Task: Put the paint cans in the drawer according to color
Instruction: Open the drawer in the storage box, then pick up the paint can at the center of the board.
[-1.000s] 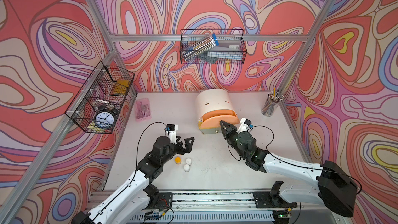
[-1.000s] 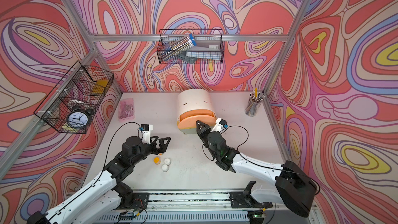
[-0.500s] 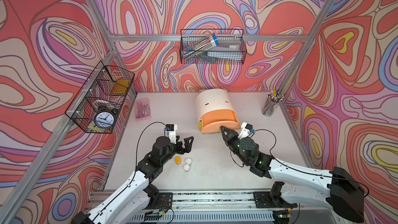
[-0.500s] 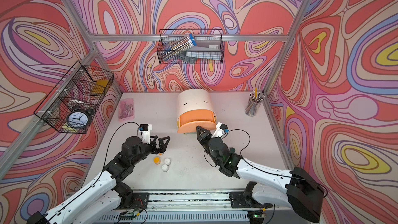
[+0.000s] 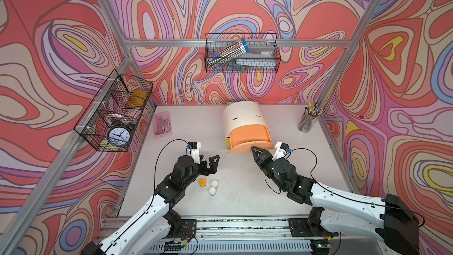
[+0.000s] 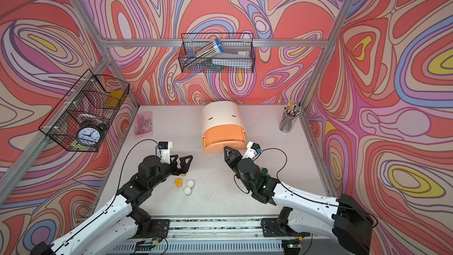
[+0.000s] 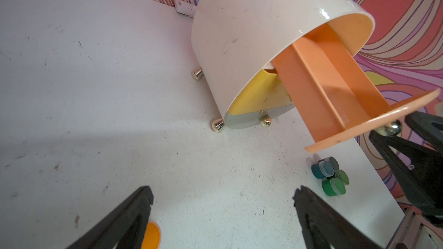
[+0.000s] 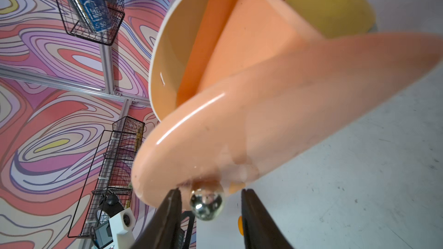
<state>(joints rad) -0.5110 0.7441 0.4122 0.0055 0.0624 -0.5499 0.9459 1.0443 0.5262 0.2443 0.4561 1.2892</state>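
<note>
The chest's (image 5: 241,118) peach drawer (image 5: 250,138), one of three, is out, its knob (image 8: 206,204) between the right gripper's (image 8: 211,192) parted jaws; four green cans (image 7: 333,186) sit nearby, two orange cans (image 6: 178,182) and two white cans (image 5: 215,183) by the wide-open left gripper (image 7: 223,191).

Top views: bright, even overhead light, with soft shadows under the arms on the bench (image 5: 245,199). Sharp; frame posts (image 5: 367,8) bowed towards the edges.
Right wrist: peach drawer front (image 8: 275,120) close and blurred, with glare streaks; knob (image 8: 206,203) mirror-bright.
Left wrist: fisheye stretch; left tool (image 7: 221,192) slightly soft.
</note>
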